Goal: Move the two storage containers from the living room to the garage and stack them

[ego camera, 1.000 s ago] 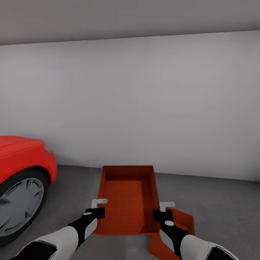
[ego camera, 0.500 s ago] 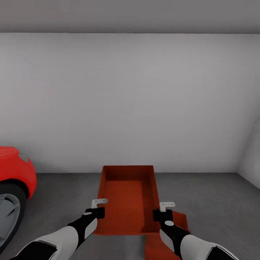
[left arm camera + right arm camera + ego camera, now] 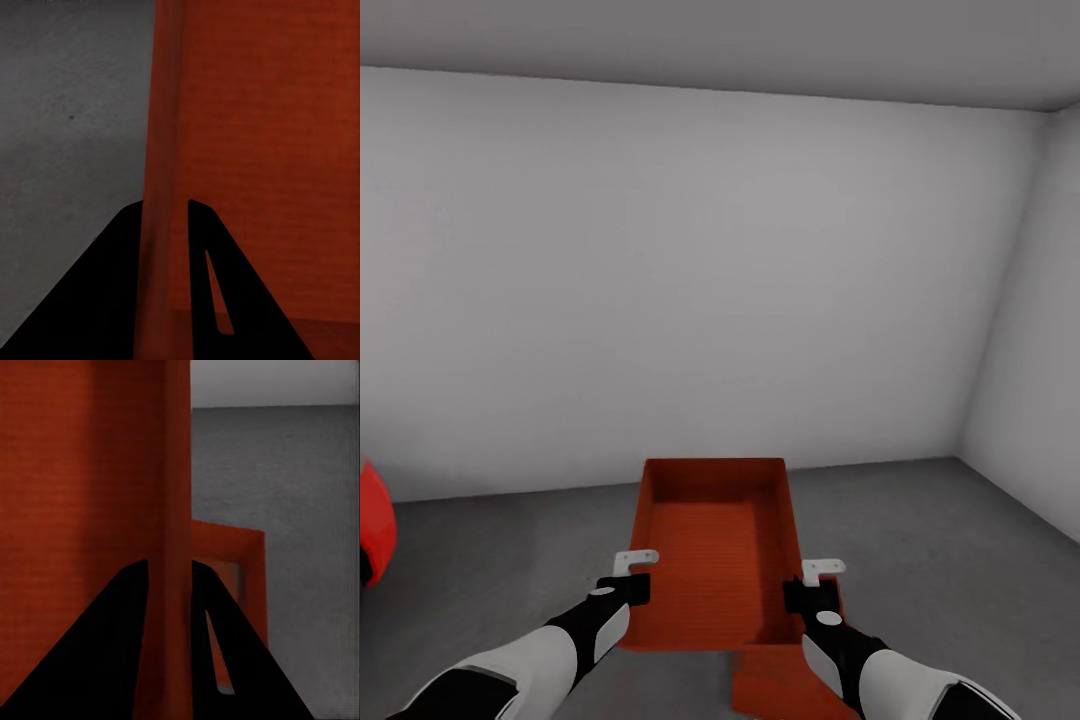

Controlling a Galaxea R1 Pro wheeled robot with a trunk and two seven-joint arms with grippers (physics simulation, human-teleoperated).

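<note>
White walls and grey concrete floor (image 3: 960, 560) mark this as the garage, with a corner now visible ahead to the right. One orange-red bin (image 3: 715, 545) is carried in front of the robot, open top up, held between both arms above the floor. The left gripper (image 3: 628, 575) pinches the bin's left wall, and the left wrist view shows that wall running between the two dark fingers (image 3: 97, 300). The right gripper (image 3: 812, 582) pinches the right wall in the same way, its fingers (image 3: 97, 652) on either side of the rim. Below and slightly right of the carried bin, the second bin (image 3: 775, 680) sits on the concrete; the right wrist view also shows its rim (image 3: 240, 547) just beyond the held wall. Over the last second the whole view has swung right: the red car (image 3: 372, 535) has slid from a large shape with a wheel to a sliver at the left edge, and the second bin has shifted leftward under the carried one. Arms and grip look unchanged, so the base is turning, probably to line the carried bin up over the one on the floor. That floor bin looks already placed; what remains is centring and lowering the held bin onto it.
</note>
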